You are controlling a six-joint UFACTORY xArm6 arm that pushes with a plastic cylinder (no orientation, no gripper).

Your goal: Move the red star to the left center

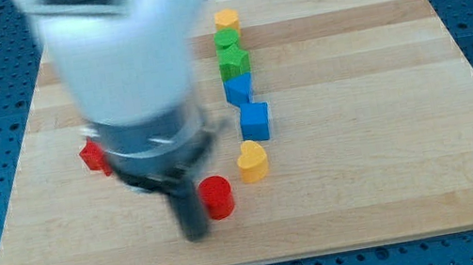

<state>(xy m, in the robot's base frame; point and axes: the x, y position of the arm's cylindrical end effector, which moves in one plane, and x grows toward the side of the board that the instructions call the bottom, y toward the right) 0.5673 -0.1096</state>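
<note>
Tip: my tip [197, 234], a bare rod with no claw to spread or pinch, is sitting near the bottom edge, touching the red cylinder [217, 195].
Red star [93, 156]: lying toward the left edge, half hidden behind the arm.
Approach: I am judging that circling to the star's right side and nudging gently leftward is best.

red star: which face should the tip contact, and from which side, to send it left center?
No grip possible, only a push. The red star shows just its left part; the arm hides the rest. It already sits at the board's left, near mid-height. My tip is below and right of it, beside the red cylinder. Probably contact its right face, pushing left gently.
</note>
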